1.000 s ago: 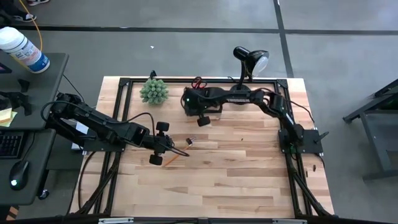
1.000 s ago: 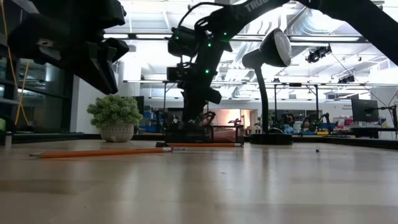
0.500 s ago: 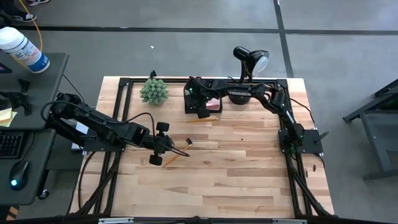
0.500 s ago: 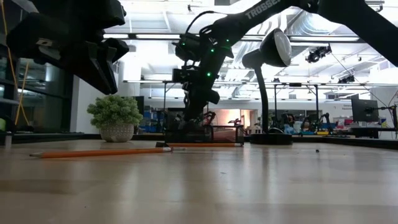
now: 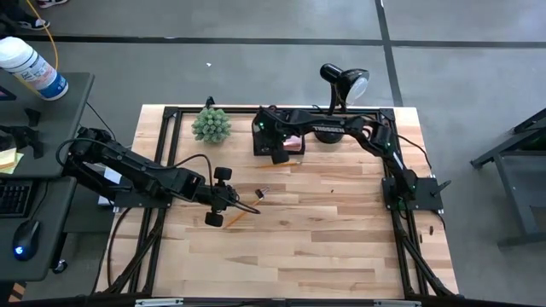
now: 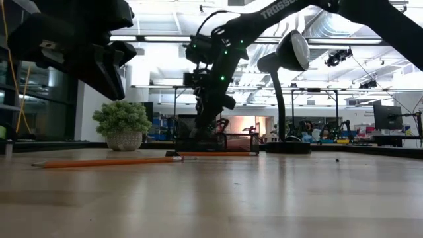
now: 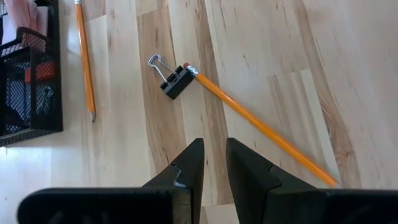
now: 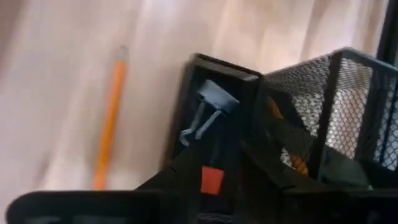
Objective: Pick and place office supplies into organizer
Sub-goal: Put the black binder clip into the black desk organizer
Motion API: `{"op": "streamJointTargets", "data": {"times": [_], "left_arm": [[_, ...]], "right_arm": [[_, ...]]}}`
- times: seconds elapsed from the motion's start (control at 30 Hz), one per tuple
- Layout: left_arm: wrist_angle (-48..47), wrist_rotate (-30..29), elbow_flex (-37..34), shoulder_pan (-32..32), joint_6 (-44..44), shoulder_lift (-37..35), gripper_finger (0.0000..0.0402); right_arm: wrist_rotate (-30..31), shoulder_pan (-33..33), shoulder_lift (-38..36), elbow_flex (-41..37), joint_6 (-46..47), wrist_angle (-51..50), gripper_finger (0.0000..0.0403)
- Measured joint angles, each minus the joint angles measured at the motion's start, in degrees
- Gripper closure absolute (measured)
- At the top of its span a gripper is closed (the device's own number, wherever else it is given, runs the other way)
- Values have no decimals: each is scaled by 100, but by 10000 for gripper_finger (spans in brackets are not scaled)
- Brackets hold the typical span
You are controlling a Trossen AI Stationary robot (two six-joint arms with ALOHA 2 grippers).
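1. High view, left side: the left arm reaches in from the left edge of the table (image 5: 341, 247), and the left gripper (image 5: 223, 197) hangs above the boards left of centre. In the left wrist view its fingers (image 7: 186, 171) stand nearly together with a narrow gap and grip nothing.
2. Just ahead of that gripper an orange pencil (image 7: 261, 127) lies flat on the wood, its eraser end touching a black binder clip (image 7: 171, 78) (wire handles pointing away from the pencil).
3. A green spiky plant (image 5: 211, 124) stands near the far edge, left of centre.
4. The black mesh organizer (image 5: 275, 139) sits at the far edge, near the middle. A second orange pencil (image 7: 84, 59) lies on the table just beside the organizer's near wall, seen also in the low view (image 6: 218, 153).
5. The right gripper (image 5: 277, 145) is over the organizer; its fingers stand parted and hold nothing. Its wrist view shows a binder clip (image 8: 205, 115) and a small red piece (image 8: 212, 180) in the low tray, with orange items behind the tall mesh compartment.
6. A black desk lamp (image 5: 344, 83) stands at the far edge, right of the organizer.
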Motion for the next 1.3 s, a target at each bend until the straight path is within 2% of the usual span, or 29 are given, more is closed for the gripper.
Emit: {"op": "streamJointTargets", "data": {"times": [0.27,0.6,1.3], "left_arm": [[-111,-2,0,0,2,0,344],[-159,-18,0,1,42,0,344],[-165,-2,0,1,131,0,344]], "right_arm": [[-510,429,-95,3,99,-443,318],[-932,1147,-44,3,125,-169,337],[-1138,1359,635,0,148,3,343]]}}
